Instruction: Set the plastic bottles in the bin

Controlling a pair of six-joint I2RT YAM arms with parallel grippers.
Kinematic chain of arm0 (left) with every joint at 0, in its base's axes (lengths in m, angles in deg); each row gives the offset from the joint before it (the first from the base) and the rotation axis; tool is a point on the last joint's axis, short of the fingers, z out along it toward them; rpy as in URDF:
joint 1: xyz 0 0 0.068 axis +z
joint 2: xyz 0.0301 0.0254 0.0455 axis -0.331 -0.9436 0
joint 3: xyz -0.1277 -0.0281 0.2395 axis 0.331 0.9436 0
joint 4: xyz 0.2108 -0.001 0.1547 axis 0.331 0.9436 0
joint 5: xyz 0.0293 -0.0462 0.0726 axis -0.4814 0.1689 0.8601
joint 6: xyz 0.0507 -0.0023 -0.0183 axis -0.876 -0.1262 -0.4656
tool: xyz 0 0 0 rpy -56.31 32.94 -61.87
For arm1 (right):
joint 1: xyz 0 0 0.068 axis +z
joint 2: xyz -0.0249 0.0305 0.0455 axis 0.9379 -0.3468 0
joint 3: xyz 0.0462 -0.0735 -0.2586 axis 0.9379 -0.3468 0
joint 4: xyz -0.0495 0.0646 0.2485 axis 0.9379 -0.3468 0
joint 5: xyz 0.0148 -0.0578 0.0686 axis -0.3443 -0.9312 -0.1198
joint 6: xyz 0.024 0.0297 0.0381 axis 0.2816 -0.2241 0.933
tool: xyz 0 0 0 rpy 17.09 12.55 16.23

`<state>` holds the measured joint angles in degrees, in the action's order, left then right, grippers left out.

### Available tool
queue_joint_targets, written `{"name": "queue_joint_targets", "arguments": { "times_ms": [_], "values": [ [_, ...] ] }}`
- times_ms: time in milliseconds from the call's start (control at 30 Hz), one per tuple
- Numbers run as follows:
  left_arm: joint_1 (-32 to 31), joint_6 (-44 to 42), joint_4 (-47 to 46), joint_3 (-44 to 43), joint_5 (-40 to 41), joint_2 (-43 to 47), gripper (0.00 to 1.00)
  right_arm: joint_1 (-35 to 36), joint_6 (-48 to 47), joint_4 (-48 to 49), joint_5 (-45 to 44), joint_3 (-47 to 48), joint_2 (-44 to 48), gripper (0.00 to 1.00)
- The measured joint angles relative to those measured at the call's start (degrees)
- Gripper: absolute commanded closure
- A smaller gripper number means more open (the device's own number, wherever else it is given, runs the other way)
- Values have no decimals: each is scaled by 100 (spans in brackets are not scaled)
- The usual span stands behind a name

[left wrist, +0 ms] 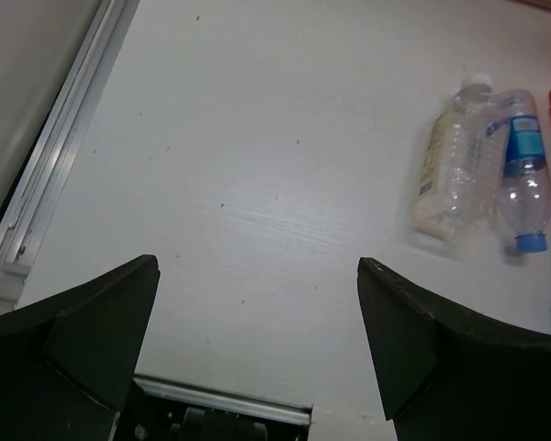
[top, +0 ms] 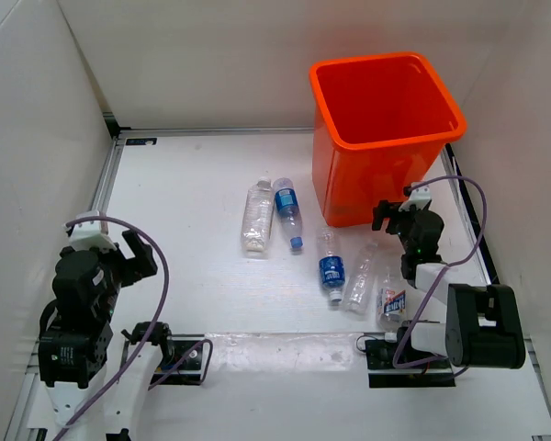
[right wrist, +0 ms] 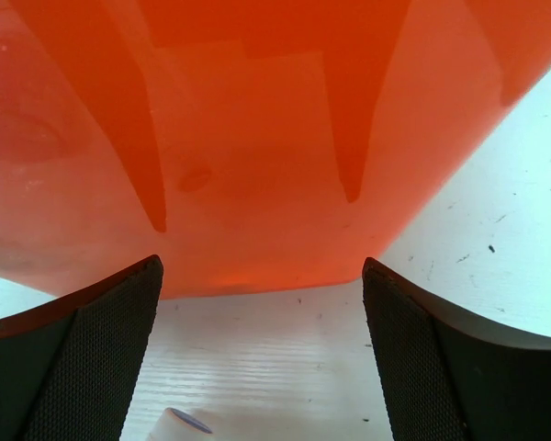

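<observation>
The orange bin stands upright at the back right. Several plastic bottles lie flat on the white table. A clear one and a blue-labelled one lie side by side left of the bin. Three more lie in front of it: blue-labelled, unlabelled and white-blue. My left gripper hangs open and empty at the near left, with the first pair of bottles far to its right. My right gripper is open and empty, facing the bin wall. A bottle cap shows below its jaws.
White walls enclose the table on three sides. An aluminium rail runs along the left edge, and another passes behind the right arm. Black base mounts and looping cables sit at the near edge.
</observation>
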<state>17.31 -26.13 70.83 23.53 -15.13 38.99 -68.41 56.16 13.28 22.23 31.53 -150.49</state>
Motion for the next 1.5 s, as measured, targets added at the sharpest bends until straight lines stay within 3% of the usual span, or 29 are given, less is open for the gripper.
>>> {"name": "queue_joint_targets", "arguments": {
  "times_ms": [167, 567, 633, 700, 900, 1067, 1333, 1500],
  "values": [
    [2, -26, 396, -11, 173, -81, 1, -197, 2, 4, 72, 0, 0, 10],
    [-142, -533, 787, -59, -352, -118, 1, -575, 52, 44, 750, 0, 109, 10],
    [-240, -535, 710, -39, -249, -142, 1, -737, 219, -533, 918, 44, 619, 10],
    [-313, -527, 527, 90, -101, -142, 1, -787, 732, -1617, 463, 376, 1421, 10],
    [-546, -487, -37, 1307, 365, 35, 1, -704, 1193, -4592, -483, 2413, 2664, 10],
    [-721, -114, -129, 1537, 975, 26, 1, -466, 1821, -6520, -1342, 3104, 2874, 10],
    [-1029, 219, -271, 1537, 1510, -17, 1, -173, 2632, -8885, -1290, 3259, 2441, 10],
    [-1086, 323, -295, 1537, 1635, -17, 1, -164, 3329, -9742, -876, 3088, 2524, 10]
  ]
}}
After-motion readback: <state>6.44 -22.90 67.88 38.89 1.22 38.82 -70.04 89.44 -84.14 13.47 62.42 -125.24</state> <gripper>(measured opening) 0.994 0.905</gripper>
